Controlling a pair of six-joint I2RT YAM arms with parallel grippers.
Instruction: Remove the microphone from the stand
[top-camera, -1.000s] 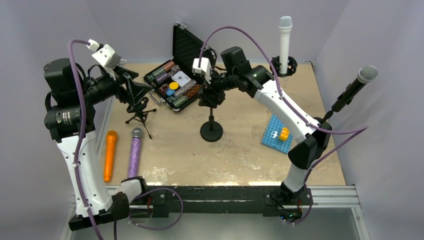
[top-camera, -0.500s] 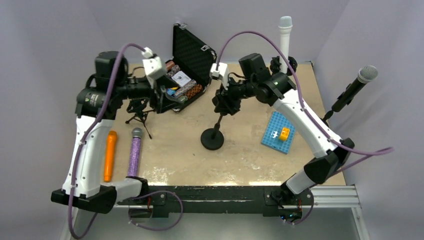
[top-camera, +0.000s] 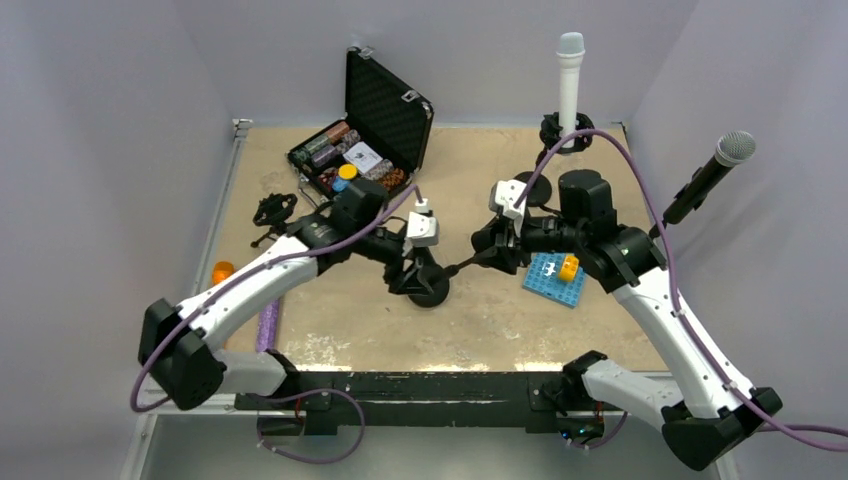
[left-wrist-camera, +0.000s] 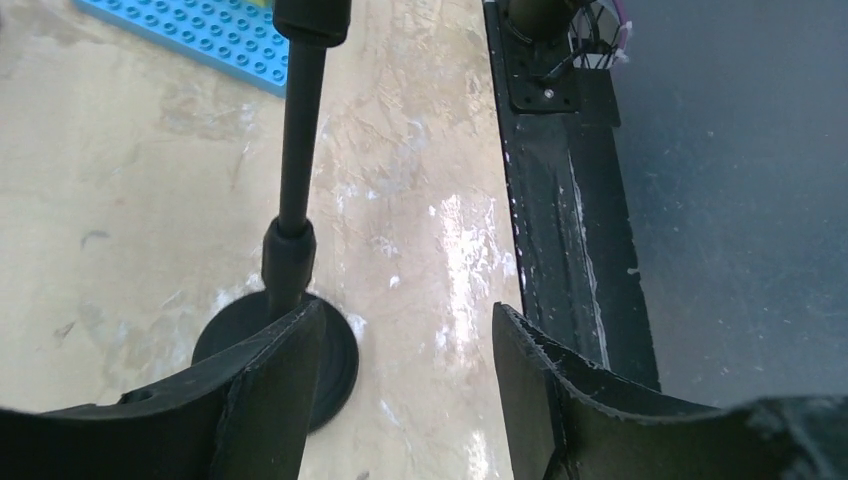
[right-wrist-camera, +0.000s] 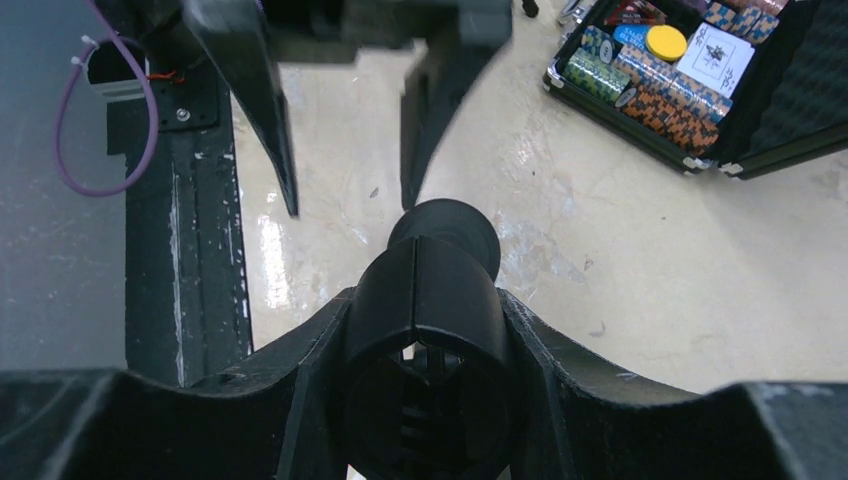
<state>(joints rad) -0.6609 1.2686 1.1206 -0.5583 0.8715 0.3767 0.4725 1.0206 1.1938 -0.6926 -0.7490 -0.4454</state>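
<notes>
My right fingers (right-wrist-camera: 425, 310) are clamped on the stand's clip (right-wrist-camera: 425, 380), and my left fingers (left-wrist-camera: 405, 330) are spread wide well above its base.
The stand (top-camera: 430, 290) tilts in the middle of the bench (top-camera: 480, 330), with nothing between my left fingers. A white microphone (top-camera: 569, 75) sits upright in its holder (top-camera: 565, 130) at the far edge. The open case (top-camera: 385, 100) in the far-left corner holds poker chips (top-camera: 352, 172).

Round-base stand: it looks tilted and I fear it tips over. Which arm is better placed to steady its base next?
Left, probably. The left gripper hangs open well above the stand's base, while the right gripper is shut on the clip at its top.
</notes>
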